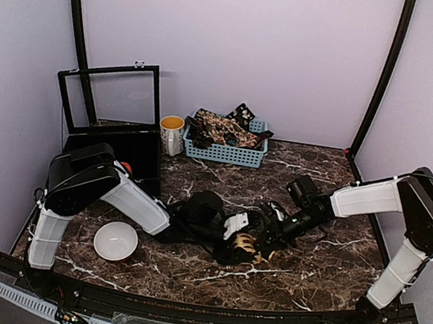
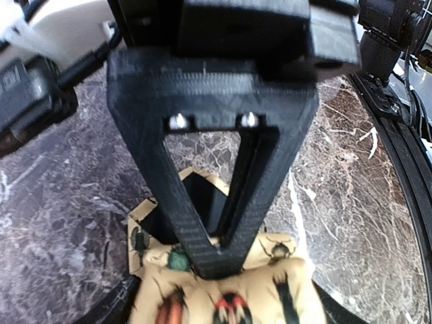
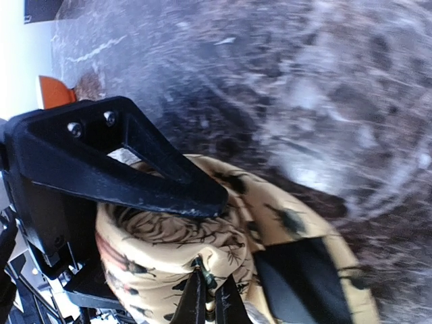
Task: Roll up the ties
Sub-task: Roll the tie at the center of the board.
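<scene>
A mustard-tan tie [image 1: 247, 246] with beetle prints lies partly coiled on the marble table, between both grippers. My left gripper [image 1: 232, 238] comes in from the left. In its wrist view its jaws stand wide at the bottom corners, either side of the tie's roll [image 2: 223, 297], so the left gripper [image 2: 226, 309] is open. My right gripper [image 1: 264, 234] reaches in from the right. Its fingertips are pressed together on a fold of the tie [image 3: 169, 256], the right gripper [image 3: 210, 300] shut on the fabric. The dark lining [image 3: 304, 277] shows on the loose end.
A white bowl [image 1: 116, 241] sits near the front left. At the back stand a pale blue basket [image 1: 226, 152] holding dark printed ties [image 1: 223, 127], a mug [image 1: 171, 134] and a black box [image 1: 114, 149] with its lid raised.
</scene>
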Robot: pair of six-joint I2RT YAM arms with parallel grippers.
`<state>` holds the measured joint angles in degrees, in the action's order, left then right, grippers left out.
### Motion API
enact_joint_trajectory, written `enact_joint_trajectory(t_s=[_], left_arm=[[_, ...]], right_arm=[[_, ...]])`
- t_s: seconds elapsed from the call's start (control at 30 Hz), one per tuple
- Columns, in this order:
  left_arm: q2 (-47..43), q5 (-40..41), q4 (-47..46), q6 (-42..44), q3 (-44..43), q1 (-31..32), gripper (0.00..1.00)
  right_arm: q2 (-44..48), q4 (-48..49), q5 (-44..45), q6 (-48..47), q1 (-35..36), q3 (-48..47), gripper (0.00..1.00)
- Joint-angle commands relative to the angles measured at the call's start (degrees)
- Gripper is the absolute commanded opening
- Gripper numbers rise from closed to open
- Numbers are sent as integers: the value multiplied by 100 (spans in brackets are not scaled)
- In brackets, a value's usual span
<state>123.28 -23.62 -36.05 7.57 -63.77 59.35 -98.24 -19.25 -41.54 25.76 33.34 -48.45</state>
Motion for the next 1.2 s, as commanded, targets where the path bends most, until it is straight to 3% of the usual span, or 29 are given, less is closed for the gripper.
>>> enact_joint_trajectory(t_s=[0.0, 0.2, 0.37, 0.5, 0.7, 0.77, 0.9, 0.97, 1.03, 1.17], left_arm=[[230, -149, 178, -128, -195, -14, 73], [258, -59, 168, -118, -198, -11, 78], [273, -153, 31, -143, -234, -14, 68], [253, -214, -21, -294, -347, -7, 74], [343, -232, -408, -688, -417, 48, 75], [436, -172, -428, -755, -440, 57, 69], [499, 18, -521, -556, -161, 59, 41], [497, -52, -458, -270, 45, 59, 34], [503, -51, -358, -28, 251, 73, 30], [496, -7, -226, 239, 605, 85, 27]], right_arm=[[-358, -512, 1252, -141, -126, 273, 0], [-418, -538, 1335, -167, -171, 309, 0], [-387, -509, 1193, -229, -130, 212, 0], [-391, -536, 1186, -198, -16, 129, 0], [-366, -493, 1275, -103, 72, 233, 0], [-349, -485, 1277, -91, 82, 243, 0], [-273, -549, 1235, -96, 76, 169, 0], [-178, -537, 1025, -48, 3, 130, 0], [-39, -464, 641, 118, -209, 144, 10], [472, -256, 16, 408, -701, 274, 41]])
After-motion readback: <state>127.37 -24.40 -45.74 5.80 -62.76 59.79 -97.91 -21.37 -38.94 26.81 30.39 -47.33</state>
